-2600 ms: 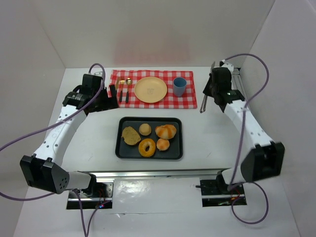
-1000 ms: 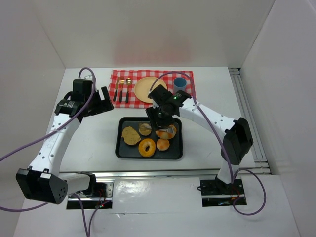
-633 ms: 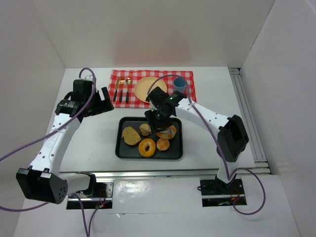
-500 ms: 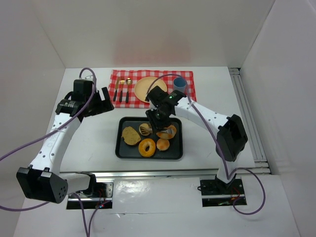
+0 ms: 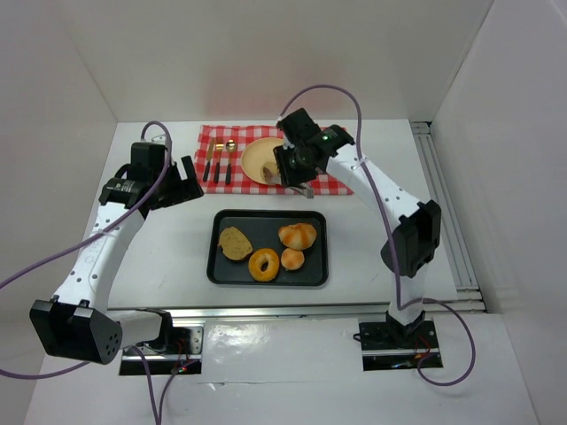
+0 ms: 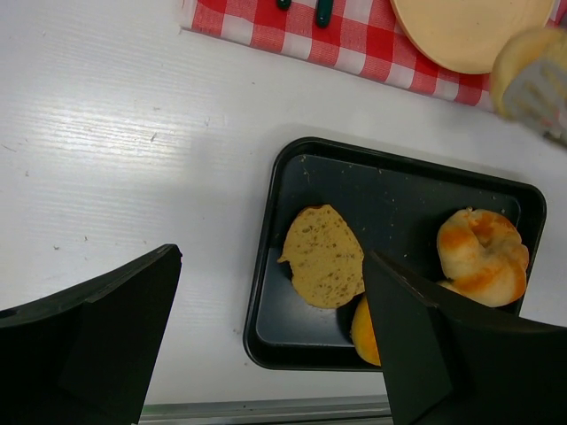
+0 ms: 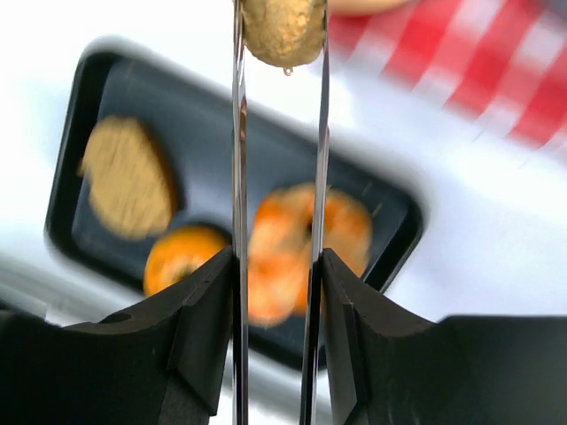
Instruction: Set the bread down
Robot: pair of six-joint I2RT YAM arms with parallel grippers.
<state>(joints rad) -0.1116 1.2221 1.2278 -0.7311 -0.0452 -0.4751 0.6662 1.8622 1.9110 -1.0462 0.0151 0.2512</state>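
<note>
White tabletop [image 5: 159,239] fills the overhead view, and a black tray [image 5: 214,266] at its centre holds a flat slice [image 5: 234,243], a ring-shaped bagel [image 5: 264,265], a large bun [image 5: 298,235] and a small bun [image 5: 292,258]. Higher in the frame, the right gripper [image 7: 280,19] holds metal tongs that pinch a small bread roll [image 7: 283,34], over the yellow plate [image 5: 255,158] on the red checked cloth [image 5: 213,137]. The roll looks lifted clear of the plate, though the angle leaves that unsure. At the left of the frame the left gripper [image 6: 270,261] hangs with its jaws spread wide, holding nothing.
</note>
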